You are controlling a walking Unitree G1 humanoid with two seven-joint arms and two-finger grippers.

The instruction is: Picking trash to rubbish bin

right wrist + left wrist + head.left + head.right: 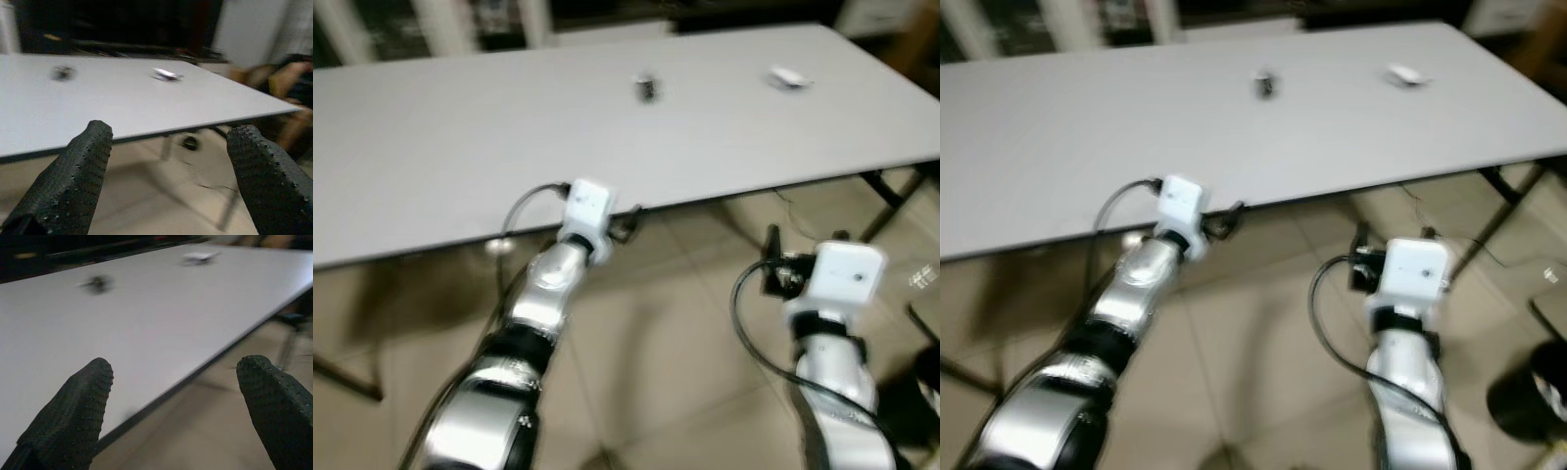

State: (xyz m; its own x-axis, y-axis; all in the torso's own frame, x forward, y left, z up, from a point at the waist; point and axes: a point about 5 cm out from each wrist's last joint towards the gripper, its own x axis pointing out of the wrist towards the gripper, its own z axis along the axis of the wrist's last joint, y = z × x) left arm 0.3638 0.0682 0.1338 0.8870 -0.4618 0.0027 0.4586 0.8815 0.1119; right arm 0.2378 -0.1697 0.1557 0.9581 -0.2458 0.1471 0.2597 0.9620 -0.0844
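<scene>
**Trash not yet touched**

Beyond both grippers, the long white table (431, 127) carries a white crumpled scrap (790, 78) and a small dark item (647, 87), well ahead of the fingers. The left gripper (181, 396) and right gripper (171, 166) are spread and empty. Nothing looks binned. The right eye view adds a dark bin (1528, 401) beside the right arm.
</scene>
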